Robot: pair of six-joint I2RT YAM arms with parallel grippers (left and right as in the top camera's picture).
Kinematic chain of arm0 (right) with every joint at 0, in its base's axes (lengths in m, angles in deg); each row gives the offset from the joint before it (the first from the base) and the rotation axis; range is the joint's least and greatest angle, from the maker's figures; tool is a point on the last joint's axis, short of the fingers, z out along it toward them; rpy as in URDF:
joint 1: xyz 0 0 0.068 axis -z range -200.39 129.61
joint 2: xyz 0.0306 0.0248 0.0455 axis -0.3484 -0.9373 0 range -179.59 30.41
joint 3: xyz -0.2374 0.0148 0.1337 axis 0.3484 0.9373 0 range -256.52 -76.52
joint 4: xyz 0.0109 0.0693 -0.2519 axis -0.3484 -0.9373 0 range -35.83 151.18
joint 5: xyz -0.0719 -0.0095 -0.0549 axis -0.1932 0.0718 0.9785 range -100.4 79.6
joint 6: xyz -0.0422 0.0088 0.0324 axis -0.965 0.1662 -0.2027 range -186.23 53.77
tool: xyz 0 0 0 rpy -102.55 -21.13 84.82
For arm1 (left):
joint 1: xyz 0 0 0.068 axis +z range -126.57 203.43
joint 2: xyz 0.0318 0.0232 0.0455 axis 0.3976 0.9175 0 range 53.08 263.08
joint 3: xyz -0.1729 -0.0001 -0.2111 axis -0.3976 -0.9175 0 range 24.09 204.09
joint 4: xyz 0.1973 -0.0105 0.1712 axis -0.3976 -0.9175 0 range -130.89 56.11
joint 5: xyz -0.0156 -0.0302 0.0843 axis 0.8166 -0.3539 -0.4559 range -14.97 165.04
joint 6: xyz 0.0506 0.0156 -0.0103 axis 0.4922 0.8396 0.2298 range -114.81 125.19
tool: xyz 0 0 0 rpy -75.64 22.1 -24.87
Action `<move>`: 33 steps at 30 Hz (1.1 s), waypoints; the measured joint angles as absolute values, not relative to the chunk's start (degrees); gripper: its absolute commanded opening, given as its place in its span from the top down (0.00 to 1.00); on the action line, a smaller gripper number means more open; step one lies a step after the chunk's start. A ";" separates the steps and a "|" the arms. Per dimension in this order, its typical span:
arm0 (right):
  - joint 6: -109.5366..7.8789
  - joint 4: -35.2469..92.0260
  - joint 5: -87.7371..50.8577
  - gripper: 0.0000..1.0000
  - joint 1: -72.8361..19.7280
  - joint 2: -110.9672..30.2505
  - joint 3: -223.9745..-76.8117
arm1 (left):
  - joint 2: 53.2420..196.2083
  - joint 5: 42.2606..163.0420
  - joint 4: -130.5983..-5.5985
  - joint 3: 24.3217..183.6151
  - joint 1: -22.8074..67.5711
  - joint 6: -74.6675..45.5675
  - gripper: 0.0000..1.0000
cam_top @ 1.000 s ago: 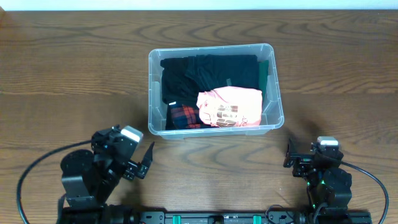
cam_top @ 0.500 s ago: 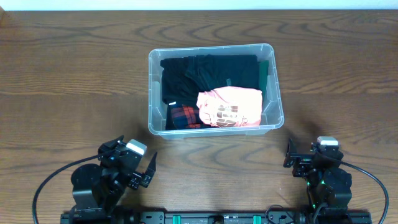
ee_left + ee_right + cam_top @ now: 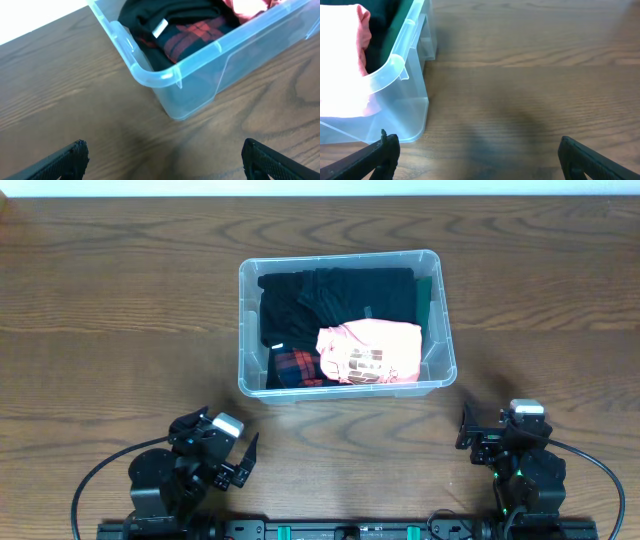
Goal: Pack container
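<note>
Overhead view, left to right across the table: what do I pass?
In order: left gripper → plaid cloth → pink shirt → green cloth → right gripper; the cloths lie in the container.

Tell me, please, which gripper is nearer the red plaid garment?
Left. The left gripper sits before the container corner holding the red plaid garment; the right gripper sits off the opposite front corner.

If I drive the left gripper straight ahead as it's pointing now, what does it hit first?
Most likely the near corner of the container, dead ahead of the open left gripper; only bare table lies between, though its tilt is unclear.
</note>
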State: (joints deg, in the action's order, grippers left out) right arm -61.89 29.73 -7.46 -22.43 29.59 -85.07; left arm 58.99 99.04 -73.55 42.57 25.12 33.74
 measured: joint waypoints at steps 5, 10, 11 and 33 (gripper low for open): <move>-61.89 29.73 -7.46 0.01 -22.43 29.59 -85.07 | 56.59 99.04 -73.55 40.54 25.12 33.72 0.02; -61.89 29.73 -7.46 0.01 -22.43 29.59 -85.07 | 55.47 99.02 -73.55 38.88 25.12 33.74 0.02; -61.89 29.73 -7.48 0.01 -22.43 29.59 -85.07 | 55.38 99.00 -73.55 38.51 25.12 33.74 0.02; -61.89 29.71 -7.48 0.01 -22.43 29.59 -85.07 | 53.81 85.45 -53.71 36.19 25.12 20.30 0.02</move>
State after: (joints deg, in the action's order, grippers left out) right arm -61.89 29.71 -7.48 -22.43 29.59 -85.07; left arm 53.81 85.45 -53.71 36.19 25.12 20.30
